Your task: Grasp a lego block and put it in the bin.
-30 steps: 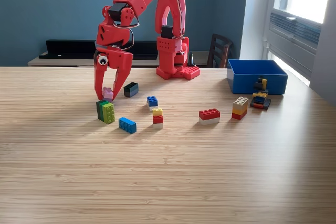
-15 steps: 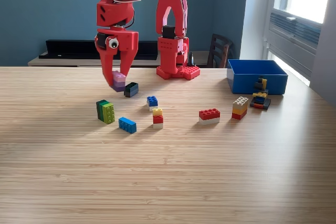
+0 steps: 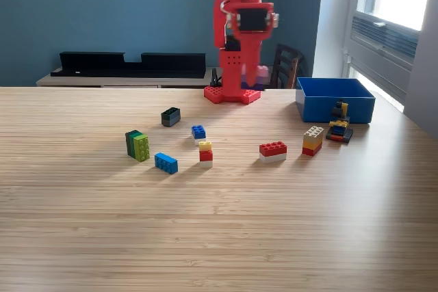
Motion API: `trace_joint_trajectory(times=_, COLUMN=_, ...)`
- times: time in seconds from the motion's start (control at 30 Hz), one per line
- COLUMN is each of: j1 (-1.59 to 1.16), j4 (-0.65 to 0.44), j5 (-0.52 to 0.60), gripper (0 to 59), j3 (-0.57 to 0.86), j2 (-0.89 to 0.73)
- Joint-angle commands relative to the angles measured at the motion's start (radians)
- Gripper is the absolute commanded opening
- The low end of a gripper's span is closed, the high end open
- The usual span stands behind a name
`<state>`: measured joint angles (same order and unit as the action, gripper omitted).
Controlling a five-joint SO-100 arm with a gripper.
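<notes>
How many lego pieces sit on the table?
8: green stack, blue block, black block, small blue block, yellow-topped stack, red block, tan-topped stack, dark pile by the bin. More may hide.

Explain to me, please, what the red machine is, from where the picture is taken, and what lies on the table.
The red machine is a small robot arm. It is bolted at the far edge of the wooden table. One camera off the arm looks at it across the table. Loose lego blocks lie scattered on the wood. A blue bin stands at the exterior view's right. The arm is blurred, but its gripper appears to hold a pale pink block above the table.
</notes>
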<state>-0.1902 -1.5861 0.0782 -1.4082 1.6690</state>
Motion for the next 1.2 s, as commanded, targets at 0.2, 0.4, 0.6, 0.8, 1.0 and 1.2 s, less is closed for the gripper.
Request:
trace_joint_trajectory(times=0.2, j1=-0.512, j4=-0.054, j5=-0.026, gripper=0.0, j3=0.026, j2=0.077)
trace_joint_trajectory(times=0.4, j1=-0.770, j4=-0.054, j5=-0.029, gripper=0.0, j3=-0.012, j2=0.074)
trace_joint_trajectory(times=0.6, j1=-0.982, j4=-0.054, j5=-0.072, gripper=0.0, j3=-0.061, j2=0.072)
trace_joint_trajectory(times=0.8, j1=-1.071, j4=-0.052, j5=-0.098, gripper=0.0, j3=-0.107, j2=0.072)
trace_joint_trajectory(times=1.0, j1=-1.058, j4=-0.052, j5=-0.109, gripper=14.3, j3=-0.107, j2=0.072)
trace_joint_trajectory(times=1.2, j1=-1.039, j4=-0.051, j5=-0.117, gripper=32.6, j3=-0.103, j2=0.072)
